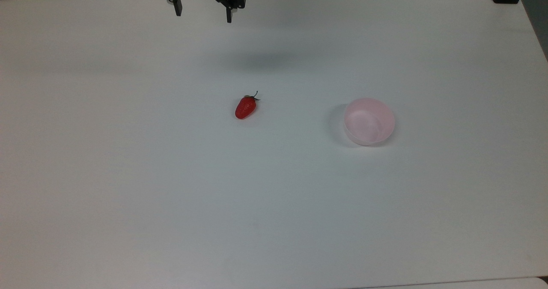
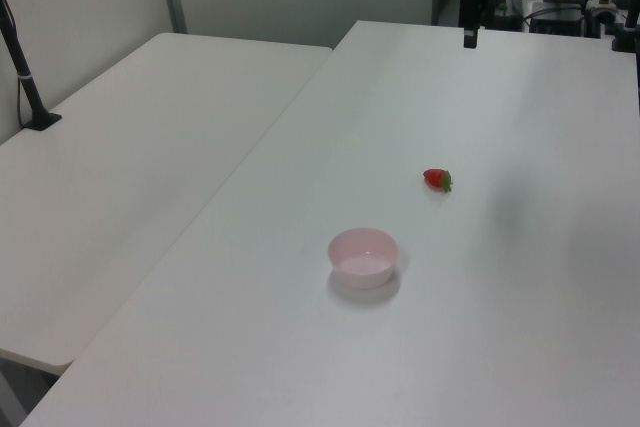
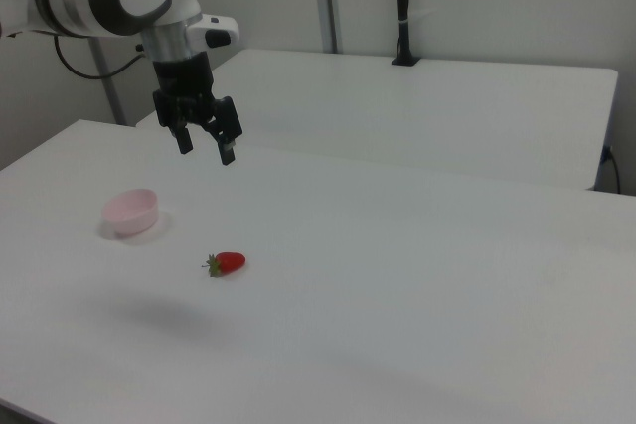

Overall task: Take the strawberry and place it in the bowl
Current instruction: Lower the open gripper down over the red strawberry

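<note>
Tool (image 3: pixel 206 146) spread, raised, pointing down, above table (image 3: pixel 417 275)

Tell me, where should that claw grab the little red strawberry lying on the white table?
Probably across the plump middle of the small red strawberry, coming straight down from above. It lies on its side on the white table, its green cap and stem toward the top view's upper right, so its two long flanks are free. The open end effector hangs high above, holding nothing.

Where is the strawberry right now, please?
The strawberry lies on the table near the top view's centre, left of the bowl and apart from it.
</note>
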Controlling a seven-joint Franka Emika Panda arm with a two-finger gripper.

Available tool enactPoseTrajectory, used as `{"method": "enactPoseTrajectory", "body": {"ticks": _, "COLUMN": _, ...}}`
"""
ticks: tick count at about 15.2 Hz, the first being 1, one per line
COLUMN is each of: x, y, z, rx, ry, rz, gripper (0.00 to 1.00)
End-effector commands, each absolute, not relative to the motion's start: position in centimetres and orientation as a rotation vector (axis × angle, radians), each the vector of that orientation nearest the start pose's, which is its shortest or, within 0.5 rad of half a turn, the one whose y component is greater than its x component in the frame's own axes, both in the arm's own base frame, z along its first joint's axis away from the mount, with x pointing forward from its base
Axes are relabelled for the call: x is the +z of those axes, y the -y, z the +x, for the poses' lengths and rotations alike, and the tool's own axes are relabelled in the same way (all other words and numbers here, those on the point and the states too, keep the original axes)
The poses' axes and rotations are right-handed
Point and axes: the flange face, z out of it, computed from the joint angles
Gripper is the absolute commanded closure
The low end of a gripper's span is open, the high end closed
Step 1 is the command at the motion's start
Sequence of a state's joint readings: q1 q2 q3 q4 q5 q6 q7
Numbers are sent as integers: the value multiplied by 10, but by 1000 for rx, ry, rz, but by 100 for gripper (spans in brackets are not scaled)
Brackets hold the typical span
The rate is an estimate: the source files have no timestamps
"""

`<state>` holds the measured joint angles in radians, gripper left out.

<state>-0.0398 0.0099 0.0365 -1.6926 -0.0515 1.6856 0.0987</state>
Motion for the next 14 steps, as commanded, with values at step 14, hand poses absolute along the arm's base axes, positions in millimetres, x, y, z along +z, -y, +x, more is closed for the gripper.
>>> {"method": "enactPoseTrajectory", "body": {"ticks": 14, "x": 349, "y": -37, "z": 592, "rx": 114, "ry": -655, "rz": -3104, "gripper": 4}}
